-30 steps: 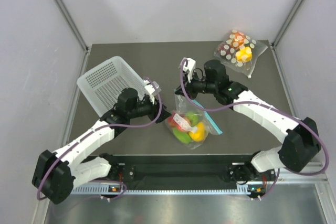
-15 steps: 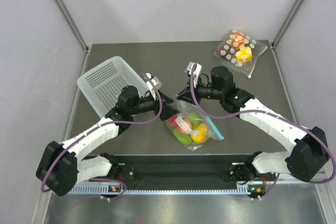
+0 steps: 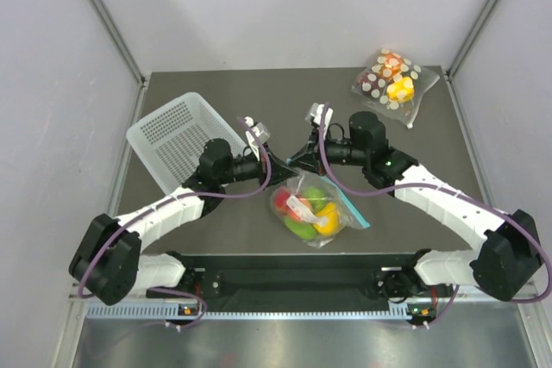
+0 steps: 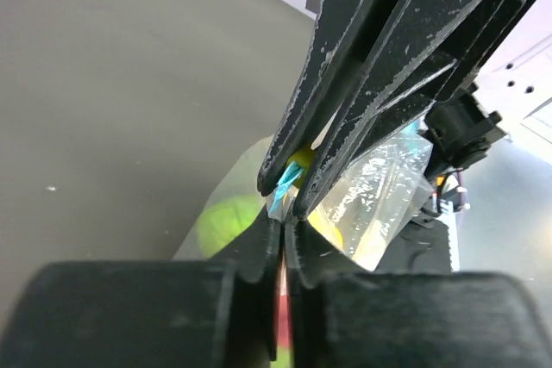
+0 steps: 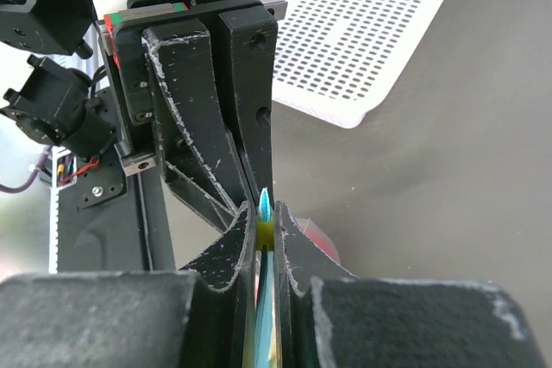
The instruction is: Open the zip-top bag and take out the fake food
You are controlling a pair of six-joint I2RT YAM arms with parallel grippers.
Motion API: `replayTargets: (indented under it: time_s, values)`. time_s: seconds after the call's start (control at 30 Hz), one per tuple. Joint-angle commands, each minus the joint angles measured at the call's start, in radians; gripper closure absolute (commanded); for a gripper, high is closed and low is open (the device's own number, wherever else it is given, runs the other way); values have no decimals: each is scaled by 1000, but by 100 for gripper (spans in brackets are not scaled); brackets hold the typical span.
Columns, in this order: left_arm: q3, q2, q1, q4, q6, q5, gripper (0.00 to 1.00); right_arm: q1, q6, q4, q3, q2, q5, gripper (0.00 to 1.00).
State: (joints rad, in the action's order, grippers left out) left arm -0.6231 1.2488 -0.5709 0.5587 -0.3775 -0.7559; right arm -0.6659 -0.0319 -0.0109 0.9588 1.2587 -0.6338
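A dark grey table lay between pale walls. Mid-table, the left gripper and right gripper both pinched the zip-top bag; a white basket sat far left.

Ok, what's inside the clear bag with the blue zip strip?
Seen through the zip-top bag: a red fruit, a green fruit, a yellow fruit and a white tag. Whatever lies under those is covered.
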Motion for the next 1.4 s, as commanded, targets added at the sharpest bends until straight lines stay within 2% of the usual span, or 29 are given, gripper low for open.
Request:
replayTargets:
  time_s: [0.0, 0.53, 0.87, 1.37]
  values:
    - [-1, 17, -1, 93, -14, -43, 100, -12, -23, -64, -11, -45, -24, 100]
    - [-56, 90, 20, 105, -92, -65, 100, -12, 82, 109, -69, -166, 124, 100]
    - [-67, 127, 92, 144, -146, -72, 100, -11, 82, 146, -111, -219, 161, 100]
    - [-95, 83, 209, -46, -84, 81, 100, -11, 73, 209, -124, -295, 236, 100]
